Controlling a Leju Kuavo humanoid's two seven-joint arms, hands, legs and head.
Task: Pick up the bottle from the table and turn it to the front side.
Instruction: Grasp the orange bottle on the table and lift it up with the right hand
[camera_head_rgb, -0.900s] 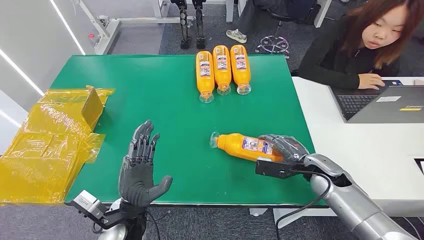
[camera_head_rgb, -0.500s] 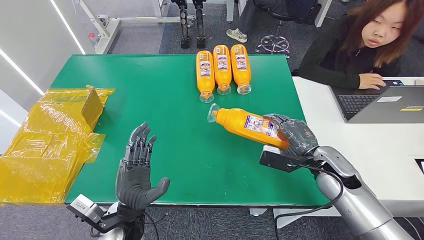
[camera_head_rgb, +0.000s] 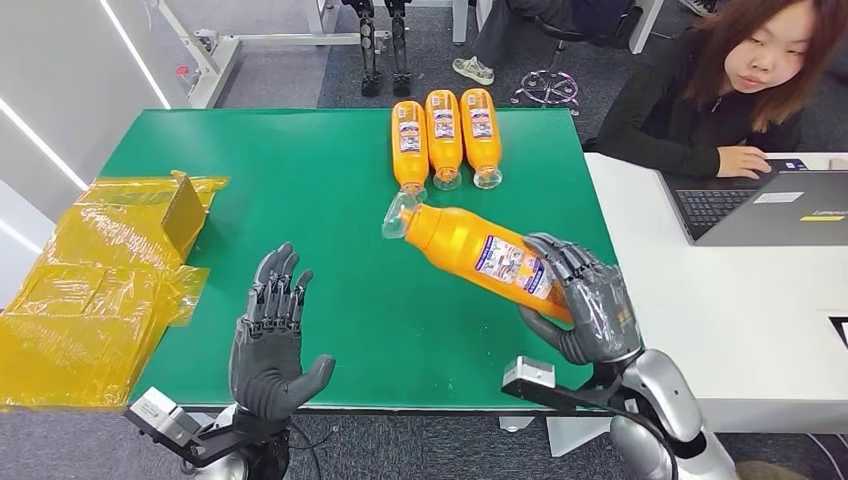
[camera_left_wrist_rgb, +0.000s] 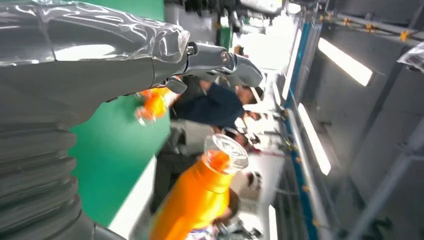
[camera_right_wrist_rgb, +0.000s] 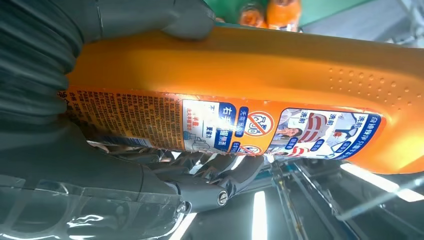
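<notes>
Where dark fingers wrap it, the bottle's base hides.

The bottle is looking like smooth, shiny orange plastic with a clear plastic cap and a glossy paper label, and little raised dots are showing on its side in the right wrist view. The right hand holding it is looking like dark grey plastic with a shiny clear film over it, and the left hand is looking the same. The table is wearing a flat, matt green top, and crinkly, shiny yellow plastic sheets are lying at its left edge.
</notes>
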